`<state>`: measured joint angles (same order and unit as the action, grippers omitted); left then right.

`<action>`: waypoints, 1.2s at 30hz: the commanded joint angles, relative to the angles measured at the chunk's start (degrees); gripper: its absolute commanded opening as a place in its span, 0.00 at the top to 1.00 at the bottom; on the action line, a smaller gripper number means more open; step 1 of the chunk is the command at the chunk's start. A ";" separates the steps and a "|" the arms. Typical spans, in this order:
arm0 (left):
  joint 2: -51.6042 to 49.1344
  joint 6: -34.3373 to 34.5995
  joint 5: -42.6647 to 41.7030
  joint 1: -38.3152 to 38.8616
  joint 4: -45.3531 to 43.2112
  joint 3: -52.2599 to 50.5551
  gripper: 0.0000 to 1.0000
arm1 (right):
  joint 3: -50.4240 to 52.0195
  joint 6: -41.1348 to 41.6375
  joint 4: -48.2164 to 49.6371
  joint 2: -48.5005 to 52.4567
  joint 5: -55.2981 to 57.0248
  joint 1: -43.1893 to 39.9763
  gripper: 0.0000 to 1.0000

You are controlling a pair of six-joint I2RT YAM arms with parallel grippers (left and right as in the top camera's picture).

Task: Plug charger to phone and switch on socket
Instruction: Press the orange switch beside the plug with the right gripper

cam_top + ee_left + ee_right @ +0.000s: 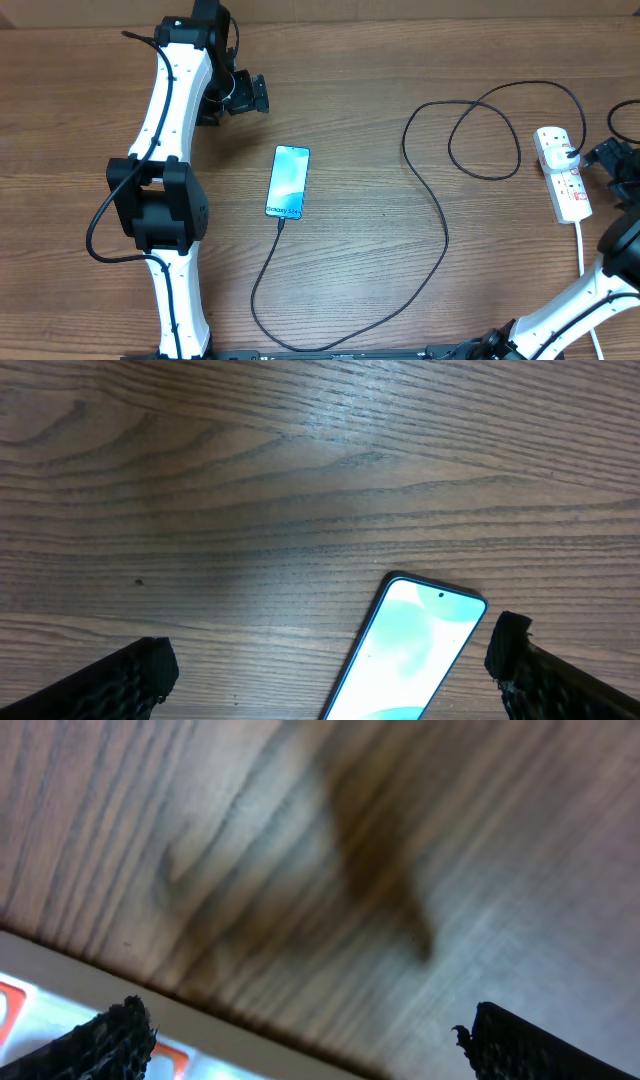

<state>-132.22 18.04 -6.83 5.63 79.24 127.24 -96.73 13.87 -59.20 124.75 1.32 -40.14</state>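
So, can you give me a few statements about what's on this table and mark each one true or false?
1. The phone lies screen up. True.
2. The left end effector is gripping the phone. False: it hangs open, apart from the phone, holding nothing.
3. The black cable runs from the phone's end to the white power strip. True.
4. The power strip lies right beside the phone. False: it lies far off, near the table's right edge.

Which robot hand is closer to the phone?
Left. The left gripper is close by, just past the phone's top end. The right gripper is far off, beside the socket.
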 commanded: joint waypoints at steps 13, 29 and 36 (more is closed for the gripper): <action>1.16 -0.68 -0.07 0.39 -0.04 0.46 0.00 | 3.02 -2.08 0.81 0.66 -5.99 -0.11 0.00; 1.16 -0.68 -0.07 0.39 -0.04 0.46 0.00 | 3.02 -2.43 -3.63 0.66 -6.69 -0.11 0.00; 1.16 -0.68 -0.07 0.39 -0.04 0.46 0.00 | 3.02 -2.45 -4.76 0.66 -8.04 -0.09 0.00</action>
<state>-132.22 18.04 -6.81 5.63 79.26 127.24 -95.29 13.43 -61.89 124.64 -4.51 -41.28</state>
